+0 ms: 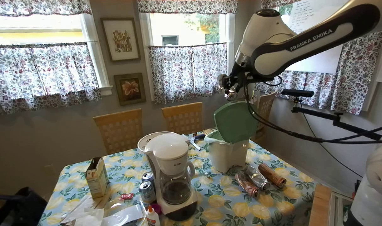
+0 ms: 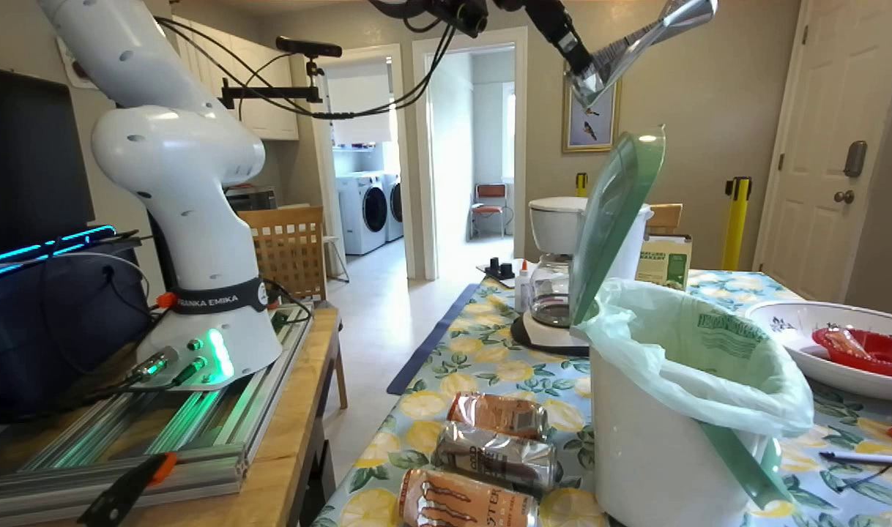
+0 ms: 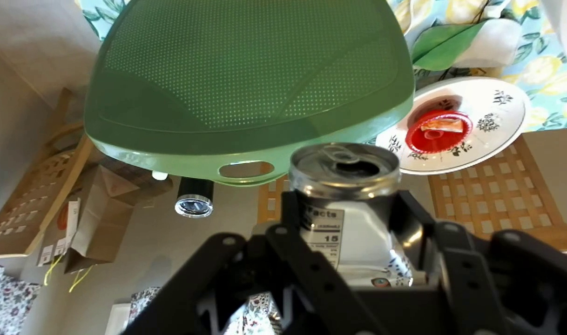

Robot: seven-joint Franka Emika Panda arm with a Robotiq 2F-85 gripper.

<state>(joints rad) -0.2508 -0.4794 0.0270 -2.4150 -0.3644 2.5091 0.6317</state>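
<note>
Pincer (image 3: 347,209) clamped on a drink can (image 3: 344,232) (top popped open), well above the worktop (image 1: 216,201); in wrist view, green lid (image 3: 251,83) approx. 11 o'clock of can, w/ patterned bowl (image 3: 490,104) approx. 2 o'clock.

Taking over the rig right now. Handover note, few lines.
End effector: closed on a can, holding it higher than the raised lid.
Bin: open, with a bag in it, on the table.
Three more cans: lying on their sides beside the bin.
Done: one can gripped, off the table.
Left: that can isn't released; the other three aren't picked up. Bin contents hidden.
</note>
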